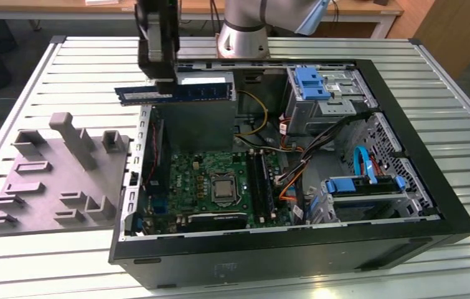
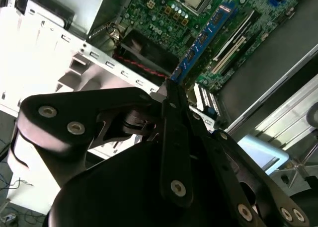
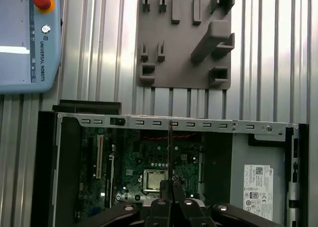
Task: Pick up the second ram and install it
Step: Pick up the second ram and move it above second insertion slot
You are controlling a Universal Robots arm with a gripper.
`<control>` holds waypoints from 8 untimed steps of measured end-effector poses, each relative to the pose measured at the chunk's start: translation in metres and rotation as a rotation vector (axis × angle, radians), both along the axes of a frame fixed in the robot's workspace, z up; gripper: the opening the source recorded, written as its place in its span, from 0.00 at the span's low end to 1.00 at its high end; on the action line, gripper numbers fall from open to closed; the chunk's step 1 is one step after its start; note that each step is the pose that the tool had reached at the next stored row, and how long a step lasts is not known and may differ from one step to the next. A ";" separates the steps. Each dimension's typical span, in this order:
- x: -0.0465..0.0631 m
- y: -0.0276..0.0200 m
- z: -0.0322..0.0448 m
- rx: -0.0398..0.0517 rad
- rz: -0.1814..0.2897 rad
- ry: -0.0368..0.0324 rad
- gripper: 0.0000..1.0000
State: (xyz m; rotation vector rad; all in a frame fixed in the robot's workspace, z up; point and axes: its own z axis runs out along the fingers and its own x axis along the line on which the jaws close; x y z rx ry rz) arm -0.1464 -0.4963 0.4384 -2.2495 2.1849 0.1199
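The gripper (image 1: pixel 162 80) is clamping the second ram (image 1: pixel 197 93) near its middle. It is hanging level above the open computer case (image 1: pixel 301 265)

Bright, even light from above, deep shade in hollows
In the exterior view's lower left the slatted table (image 1: pixel 35 268) shines pale, and the computer case (image 1: pixel 243 265) is dim inside; in the second wrist view a pale metal sheet (image 2: pixel 35 53) is burnt out by glare, the gripper (image 2: pixel 171 88) nearly black
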 end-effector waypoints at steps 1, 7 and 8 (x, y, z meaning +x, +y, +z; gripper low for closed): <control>0.003 0.0000 -0.0007 0.0000 0.000 0.0000 0.13; 0.019 0.0000 -0.0056 -0.0001 0.000 0.0000 0.13; 0.021 0.0000 -0.0069 0.0000 0.000 0.0000 0.13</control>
